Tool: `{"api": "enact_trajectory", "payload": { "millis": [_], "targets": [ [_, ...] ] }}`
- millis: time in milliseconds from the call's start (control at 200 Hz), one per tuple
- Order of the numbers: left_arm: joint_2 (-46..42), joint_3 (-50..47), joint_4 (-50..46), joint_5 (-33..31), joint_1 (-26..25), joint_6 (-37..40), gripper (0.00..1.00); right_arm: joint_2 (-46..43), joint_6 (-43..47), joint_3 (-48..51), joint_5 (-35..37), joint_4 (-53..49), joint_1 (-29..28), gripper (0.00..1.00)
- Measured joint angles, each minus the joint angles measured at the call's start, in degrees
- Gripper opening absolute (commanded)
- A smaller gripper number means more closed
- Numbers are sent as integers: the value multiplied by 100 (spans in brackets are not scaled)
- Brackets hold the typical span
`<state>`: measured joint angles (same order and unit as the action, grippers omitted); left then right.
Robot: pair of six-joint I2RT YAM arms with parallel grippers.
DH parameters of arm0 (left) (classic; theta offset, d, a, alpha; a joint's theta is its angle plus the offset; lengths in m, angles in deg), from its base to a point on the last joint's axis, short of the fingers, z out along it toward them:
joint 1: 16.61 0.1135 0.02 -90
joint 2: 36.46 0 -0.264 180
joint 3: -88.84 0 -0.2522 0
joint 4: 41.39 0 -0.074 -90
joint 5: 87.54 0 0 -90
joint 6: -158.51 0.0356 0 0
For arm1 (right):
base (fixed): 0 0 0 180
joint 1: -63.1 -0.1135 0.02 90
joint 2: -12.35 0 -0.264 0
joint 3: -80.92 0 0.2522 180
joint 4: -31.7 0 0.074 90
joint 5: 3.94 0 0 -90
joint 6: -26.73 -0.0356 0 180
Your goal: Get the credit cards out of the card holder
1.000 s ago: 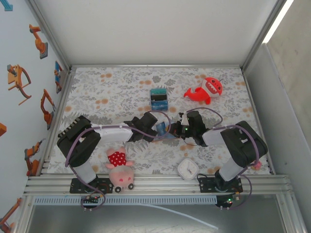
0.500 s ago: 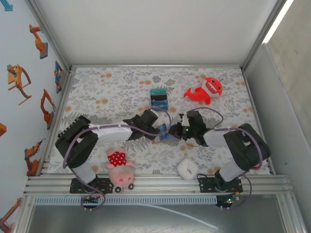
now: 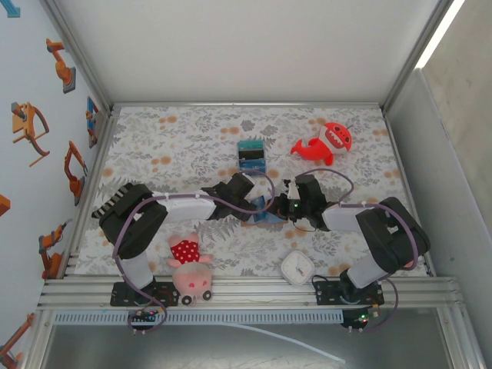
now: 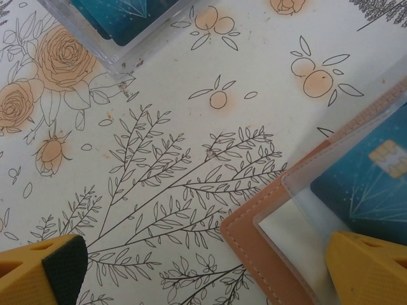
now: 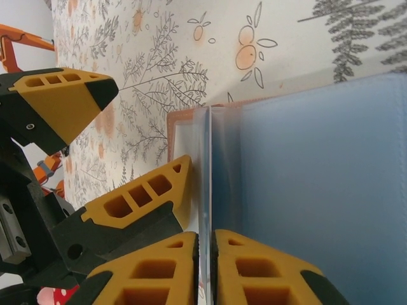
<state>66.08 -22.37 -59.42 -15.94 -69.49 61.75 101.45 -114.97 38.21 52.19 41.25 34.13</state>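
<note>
left fingers (image 4: 372, 270) advanced to card holder (image 4: 249, 240), holder lowered flatter

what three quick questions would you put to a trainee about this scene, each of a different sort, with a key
1. True or false: the left gripper is shut on the card holder.
2. In the left wrist view, what sits in the card holder's clear pocket? A) a teal card with a gold chip B) a folded banknote C) a key
3. Name the toy lying toward the far right of the table.

Key: 1 false, its fingers stand wide apart. 2 A. 3 the red shark.
</note>
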Motion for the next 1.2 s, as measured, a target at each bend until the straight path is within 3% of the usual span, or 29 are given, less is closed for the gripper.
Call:
{"api": "enact_trajectory", "payload": {
  "millis": [240, 481, 721, 1022, 1202],
  "targets": [
    [0, 0, 0, 0, 0, -2, 97, 321, 234, -376, -33, -212, -52, 23],
    [0, 0, 0, -2, 0, -4, 97, 343, 634, -673, 173, -831, -70, 0],
    [0, -24, 39, 7, 24, -2, 97, -367, 1287, -907, 721, -2050, -74, 0],
    [-170, -127, -22, 37, 120, 7, 97, -1051, 2590, -1718, 1318, -3668, -74, 0],
    [-990, -267, -225, -81, 136, 4, 97, -1003, 3985, -2632, 1742, -4280, -74, 0]
  ]
}}
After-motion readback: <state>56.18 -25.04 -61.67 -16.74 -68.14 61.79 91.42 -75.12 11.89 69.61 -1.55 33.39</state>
